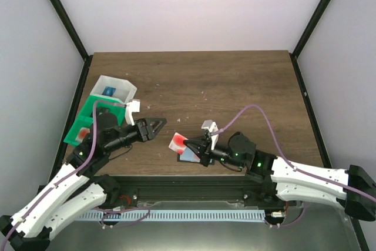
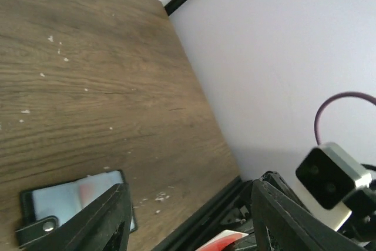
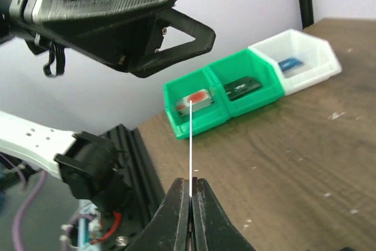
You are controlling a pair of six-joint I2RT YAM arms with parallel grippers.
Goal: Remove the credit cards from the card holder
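Right tool [image 3: 192, 201] was clamped shut on one credit card [image 1: 177, 141], red and white. In its wrist view the card showed only as a thin white line rising from the fingertips. Card holder [image 2: 73, 199] lay open and flat on the table [image 1: 235, 80], grey-blue panel up. In the top view it was near the 6 o'clock edge, about 5 o'clock of the held card and partly under the right tool. Left tool [image 1: 157, 125] sat at 10 o'clock of the right tool, jaws apart, nothing between them. Green bins [image 3: 197, 123] and white bin [image 3: 311, 72] sat at the table's 9 o'clock edge, holding a red, a dark and a blue item.
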